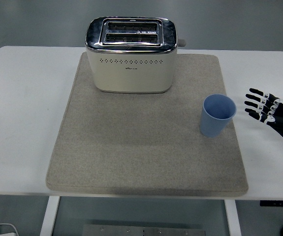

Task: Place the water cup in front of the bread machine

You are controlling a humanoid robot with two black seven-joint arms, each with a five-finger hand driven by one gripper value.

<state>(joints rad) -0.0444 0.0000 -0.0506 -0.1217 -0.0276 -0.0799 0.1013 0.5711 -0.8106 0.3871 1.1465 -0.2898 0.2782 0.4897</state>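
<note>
A blue water cup (217, 115) stands upright on the right part of a beige mat (131, 147). The cream and chrome bread machine (130, 55) sits at the mat's far middle, its two slots facing up. My right hand (268, 109) comes in from the right edge, fingers spread and holding nothing. It hovers a short way right of the cup without touching it. The left arm does not show.
The white table (23, 113) shows bare on both sides of the mat. The mat's front area, between the bread machine and the table's near edge, holds nothing. A small lever (181, 43) sticks out of the bread machine's right side.
</note>
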